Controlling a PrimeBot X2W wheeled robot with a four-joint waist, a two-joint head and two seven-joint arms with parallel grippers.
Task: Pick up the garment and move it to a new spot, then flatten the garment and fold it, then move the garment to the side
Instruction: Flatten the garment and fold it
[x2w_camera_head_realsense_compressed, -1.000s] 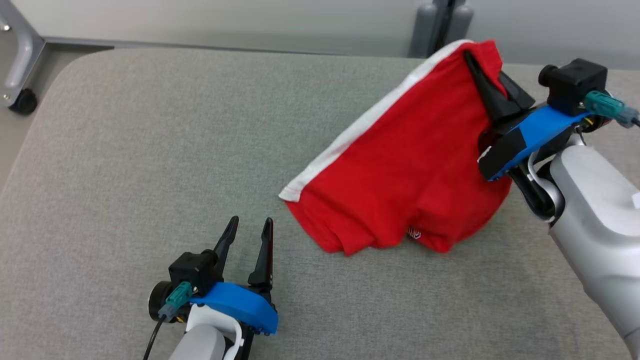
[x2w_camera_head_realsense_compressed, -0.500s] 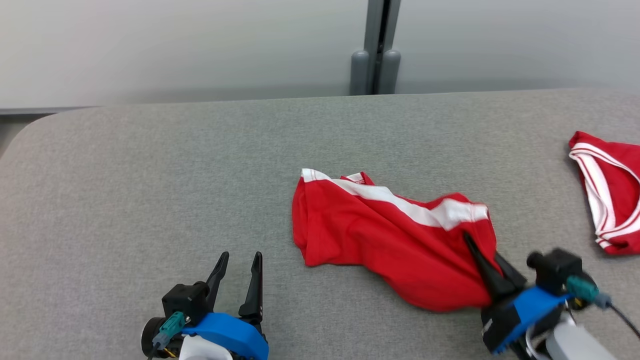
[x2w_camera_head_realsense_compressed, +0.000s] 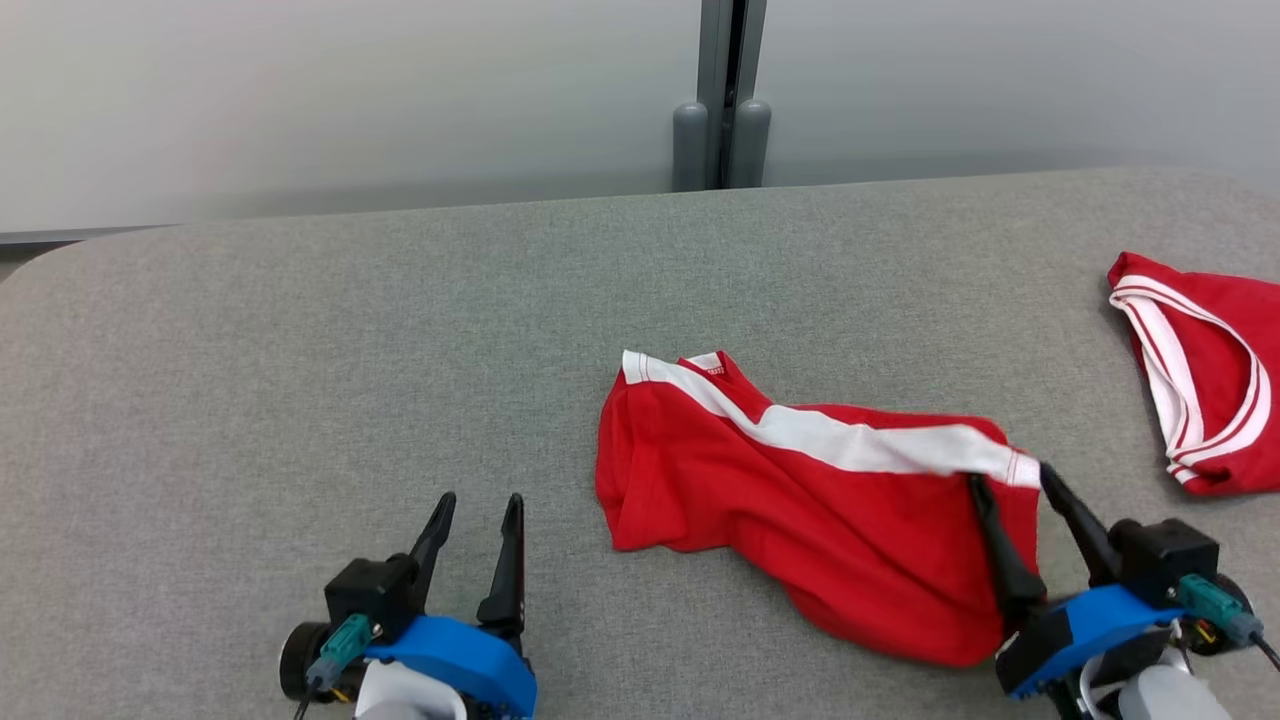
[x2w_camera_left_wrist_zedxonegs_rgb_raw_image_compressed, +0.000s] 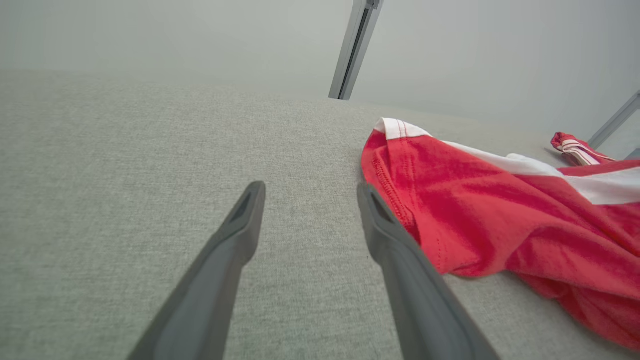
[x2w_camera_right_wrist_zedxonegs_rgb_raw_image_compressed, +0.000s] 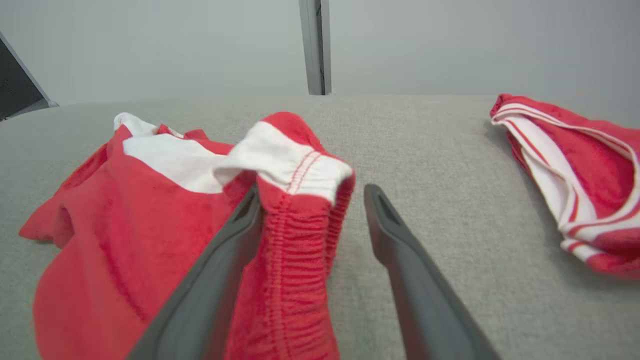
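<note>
The crumpled red cloth garment with its broad white side stripe is down on the grey fabric-covered table, a little right of centre, so the move to a new spot looks done, with flattening, folding and shifting aside all left to do. The right gripper stands wide at the side stripe's right-hand end, gripping nothing, one dark finger touching the gathered red cloth, the other over bare table. The left gripper is just as wide and empty, near the garment's left edge, and a second red garment with striped white trim lies well apart, far right.
</note>
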